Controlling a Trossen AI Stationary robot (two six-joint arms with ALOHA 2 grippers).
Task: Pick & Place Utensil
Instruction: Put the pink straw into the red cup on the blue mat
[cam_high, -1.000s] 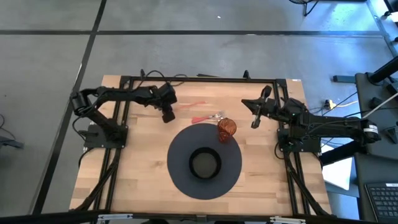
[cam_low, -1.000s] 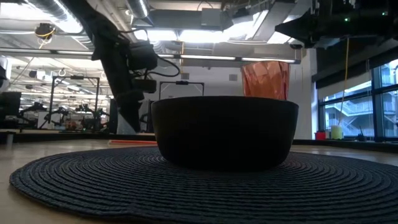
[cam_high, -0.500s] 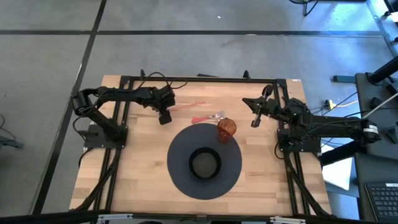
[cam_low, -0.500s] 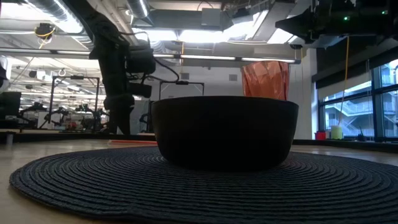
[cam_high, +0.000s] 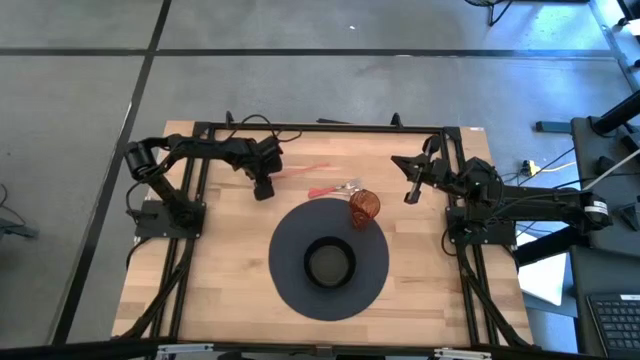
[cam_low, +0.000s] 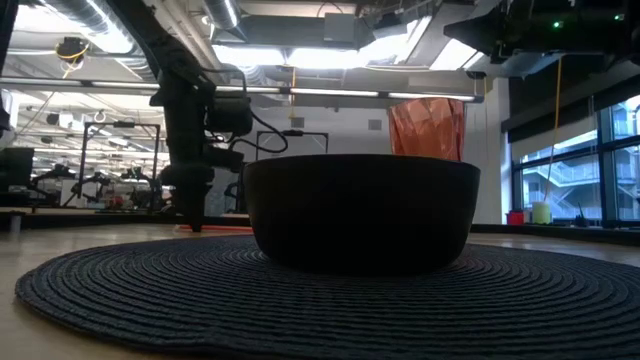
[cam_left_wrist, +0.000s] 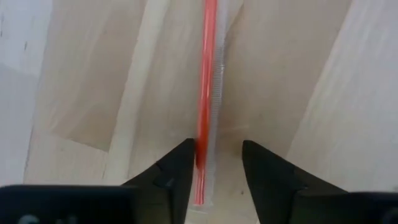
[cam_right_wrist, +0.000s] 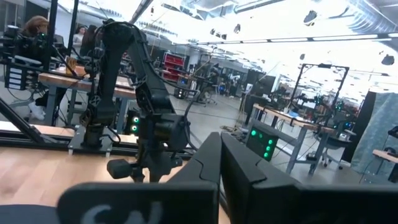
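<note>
A thin red utensil in a clear wrapper (cam_high: 303, 170) lies flat on the wooden table, at the far side; it also shows in the left wrist view (cam_left_wrist: 208, 87). My left gripper (cam_high: 262, 190) points straight down over its left end, open, with one finger on each side of it (cam_left_wrist: 217, 144). In the low view the left gripper (cam_low: 195, 222) reaches down close to the table. My right gripper (cam_high: 409, 197) is shut and empty, held above the table at the right (cam_right_wrist: 221, 140). My left gripper comes from above, pointing down, its open fingers across the wrapped utensil's near end (cam_left_wrist: 200, 155). One finger (cam_left_wrist: 180, 165) stands right beside the red stick. I cannot tell whether it touches it. The utensil lies flat on the table.
A second red utensil with a clear end (cam_high: 335, 187) lies beside an orange-red cup (cam_high: 364, 207). The cup stands at the far edge of a round dark mat (cam_high: 290, 275). A black bowl (cam_high: 329, 262) sits at the mat's middle. The black frame rails (cam_high: 320, 127) border the table.
My left gripper has swung from a slant to pointing straight down. It has gone a little toward the table's left edge and down, close to the table, over the wrapped utensil's end. The right arm has barely moved.
</note>
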